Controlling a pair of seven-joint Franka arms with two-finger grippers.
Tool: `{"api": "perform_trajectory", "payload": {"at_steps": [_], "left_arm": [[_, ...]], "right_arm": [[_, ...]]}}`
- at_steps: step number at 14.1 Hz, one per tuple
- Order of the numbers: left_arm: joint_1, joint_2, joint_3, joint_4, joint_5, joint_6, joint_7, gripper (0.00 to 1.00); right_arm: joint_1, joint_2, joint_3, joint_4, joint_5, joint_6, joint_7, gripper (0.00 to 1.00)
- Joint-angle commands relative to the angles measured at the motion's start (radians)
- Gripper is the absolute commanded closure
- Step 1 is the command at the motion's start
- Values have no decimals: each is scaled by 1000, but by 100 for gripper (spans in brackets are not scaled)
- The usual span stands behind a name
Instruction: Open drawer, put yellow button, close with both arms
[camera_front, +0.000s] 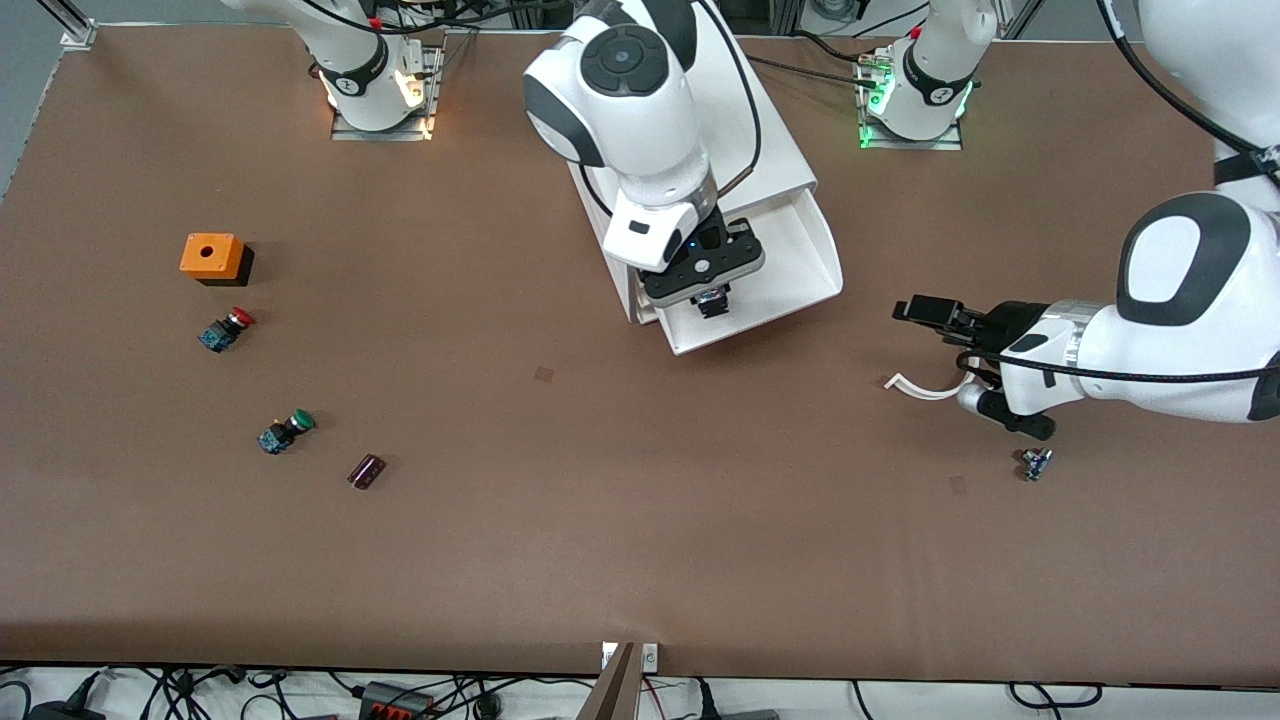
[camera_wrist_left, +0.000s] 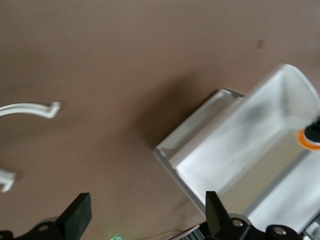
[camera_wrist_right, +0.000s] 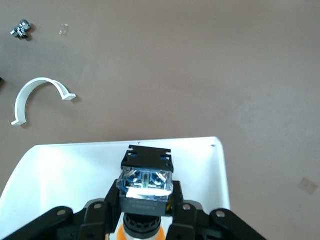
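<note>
Front view: no writing can be read. The right gripper (camera_front: 712, 300) hangs over the pulled-out drawer (camera_front: 790, 262) of the white cabinet (camera_front: 780, 150). The left gripper (camera_front: 925, 312) hovers over the brown counter (camera_front: 600, 500) toward the left arm's end, above a white curved clip (camera_front: 925, 388).

Left wrist view: the left gripper's fingers (camera_wrist_left: 77, 215) stand spread and empty; an orange cap edge shows in the drawer (camera_wrist_left: 240, 155).

Right wrist view: the right gripper (camera_wrist_right: 145, 220) clamps the yellow button (camera_wrist_right: 145, 187), black-and-blue body up, orange cap down, over the drawer (camera_wrist_right: 75, 170).
</note>
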Motion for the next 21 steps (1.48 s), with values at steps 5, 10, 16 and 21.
{"api": "perform_trajectory", "payload": {"at_steps": [5,10,16,21], "left_arm": [[-52,7,0,113,236,-14,-81,0],[-55,16,5,114,256,39,-81,0],[-64,16,3,109,258,35,-153,0],[-62,12,-7,97,249,41,-310,0]], "right_arm": [[46,57,4,23,-11,-19,62,100],[67,80,4,22,-15,-36,63,90],[50,57,-5,44,-14,-97,86,0],[-54,-21,-40,121,-14,-283,94,0]]}}
